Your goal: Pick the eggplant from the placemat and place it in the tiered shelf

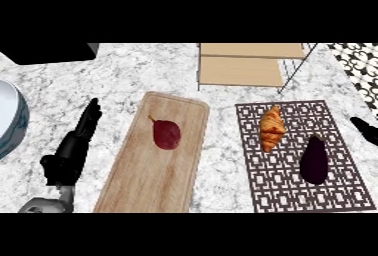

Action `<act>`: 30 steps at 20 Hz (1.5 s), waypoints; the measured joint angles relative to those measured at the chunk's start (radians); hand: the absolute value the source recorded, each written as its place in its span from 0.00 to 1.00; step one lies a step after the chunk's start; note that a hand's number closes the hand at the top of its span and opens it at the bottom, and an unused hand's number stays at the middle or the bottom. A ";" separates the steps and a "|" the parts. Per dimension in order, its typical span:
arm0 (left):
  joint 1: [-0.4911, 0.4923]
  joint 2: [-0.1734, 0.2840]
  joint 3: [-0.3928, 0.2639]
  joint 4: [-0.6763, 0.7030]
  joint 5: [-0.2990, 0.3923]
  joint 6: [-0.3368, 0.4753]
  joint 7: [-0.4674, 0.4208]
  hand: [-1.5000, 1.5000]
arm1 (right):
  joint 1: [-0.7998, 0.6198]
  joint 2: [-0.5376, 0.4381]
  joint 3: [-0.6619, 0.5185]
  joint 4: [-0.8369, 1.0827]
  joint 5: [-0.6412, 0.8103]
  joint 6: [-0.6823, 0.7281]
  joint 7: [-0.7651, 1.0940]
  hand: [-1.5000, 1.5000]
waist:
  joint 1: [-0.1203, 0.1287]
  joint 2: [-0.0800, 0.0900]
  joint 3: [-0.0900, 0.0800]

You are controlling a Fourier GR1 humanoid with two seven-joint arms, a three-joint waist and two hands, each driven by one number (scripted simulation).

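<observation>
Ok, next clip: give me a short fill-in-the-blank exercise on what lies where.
1. The eggplant lies on the ____ beside the croissant.
2. The dark red fruit lies on the wooden ____.
3. The tiered shelf stands at the counter's ____ edge.
4. The left hand holds ____.

Missing: placemat; cutting board; far; nothing

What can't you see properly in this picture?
- Right hand: head view, only dark fingertips show; the right edge cuts off the rest, so open or shut cannot be told.
- Tiered shelf: the top edge cuts off its far part.
- Bowl: the left edge cuts most of it off.
- Dark block at top left: too cropped to identify.
</observation>
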 measured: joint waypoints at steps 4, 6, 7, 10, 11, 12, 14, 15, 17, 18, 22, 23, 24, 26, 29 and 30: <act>-0.002 -0.006 -0.005 0.001 0.002 -0.002 0.016 0.50 | 0.109 -0.023 -0.070 0.056 0.148 -0.259 0.016 0.00 | 0.010 0.007 -0.003; -0.018 -0.016 -0.015 0.010 -0.004 -0.001 0.027 0.50 | 0.154 0.024 -0.104 0.031 0.179 -0.381 -0.016 0.00 | 0.019 0.004 -0.003; -0.024 -0.017 -0.015 0.016 -0.003 -0.007 0.029 0.50 | 0.177 0.050 -0.121 0.006 0.184 -0.428 -0.036 0.00 | 0.026 0.004 -0.003; -0.058 -0.036 -0.022 0.049 -0.011 -0.011 0.035 0.50 | 0.267 0.131 -0.160 -0.122 0.159 -0.489 -0.101 0.00 | 0.042 0.002 -0.003; -0.069 -0.042 -0.023 0.058 -0.015 -0.013 0.036 0.50 | 0.306 0.152 -0.161 -0.178 0.149 -0.485 -0.108 0.00 | 0.048 0.002 -0.003; -0.084 -0.046 -0.020 0.071 -0.017 -0.014 0.036 0.50 | 0.340 0.163 -0.150 -0.229 0.143 -0.469 -0.095 0.00 | 0.052 0.002 -0.003; -0.099 -0.052 -0.027 0.059 -0.022 -0.016 0.062 0.50 | 0.383 0.156 -0.115 -0.293 0.151 -0.429 -0.044 0.00 | 0.064 0.002 -0.003; -0.104 -0.053 -0.026 0.062 -0.023 -0.018 0.064 0.50 | 0.411 0.144 -0.096 -0.328 0.160 -0.407 -0.011 0.00 | 0.067 0.003 -0.003; -0.103 -0.052 -0.023 0.063 -0.019 -0.029 0.065 0.50 | 0.442 0.101 -0.058 -0.392 0.192 -0.373 0.080 0.00 | 0.077 0.004 -0.004; -0.109 -0.057 -0.026 0.070 -0.023 -0.028 0.062 0.50 | 0.451 0.069 -0.048 -0.425 0.206 -0.353 0.137 0.00 | 0.079 0.005 -0.004; -0.138 -0.061 -0.019 0.087 -0.027 -0.039 0.068 0.50 | 0.464 -0.038 -0.014 -0.549 0.257 -0.285 0.366 0.00 | 0.087 0.006 -0.004; -0.136 -0.069 -0.026 0.089 -0.032 -0.037 0.064 0.50 | 0.455 -0.069 -0.011 -0.564 0.266 -0.263 0.423 0.00 | 0.090 0.006 -0.004; -0.134 -0.073 -0.023 0.100 -0.033 -0.037 0.055 0.50 | 0.449 -0.101 -0.010 -0.581 0.268 -0.235 0.477 0.00 | 0.092 0.007 -0.004; -0.135 -0.071 -0.021 0.103 -0.034 -0.044 0.053 0.50 | 0.436 -0.162 0.005 -0.617 0.271 -0.175 0.587 0.00 | 0.097 0.007 -0.005; -0.143 -0.073 -0.020 0.106 -0.035 -0.049 0.054 0.50 | 0.401 -0.254 0.039 -0.648 0.254 -0.068 0.744 0.00 | 0.107 0.009 -0.005; -0.147 -0.076 -0.022 0.108 -0.038 -0.050 0.051 0.50 | 0.382 -0.277 0.061 -0.649 0.250 -0.036 0.783 0.00 | 0.112 0.010 -0.005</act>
